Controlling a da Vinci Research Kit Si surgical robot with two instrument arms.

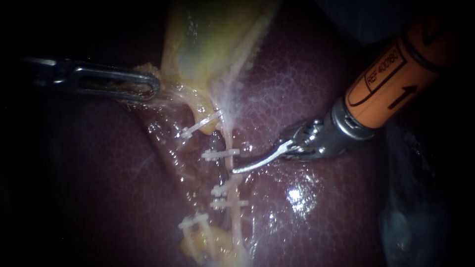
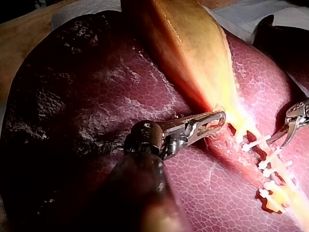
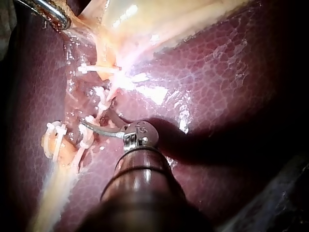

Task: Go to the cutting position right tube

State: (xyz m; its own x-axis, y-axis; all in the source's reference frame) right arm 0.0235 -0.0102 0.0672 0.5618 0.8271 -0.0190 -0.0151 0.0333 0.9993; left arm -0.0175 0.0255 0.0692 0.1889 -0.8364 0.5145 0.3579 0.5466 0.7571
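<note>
Two instruments work over two pale, stringy tubes that carry at least five white stick-like clips [image 1: 220, 154], all on glossy maroon liver [image 1: 307, 217]. From 9 o'clock the left instrument [image 1: 148, 88] has its slotted metal hand pinching filmy tissue at the edge of the yellow-green gallbladder [image 1: 208, 44]. From 2 o'clock the right instrument [image 1: 242, 167] ends in a thin, curved, bladed hand, apparently spread. Its tip touches the right tube [image 1: 229, 142] at centre, between two clips.
</note>
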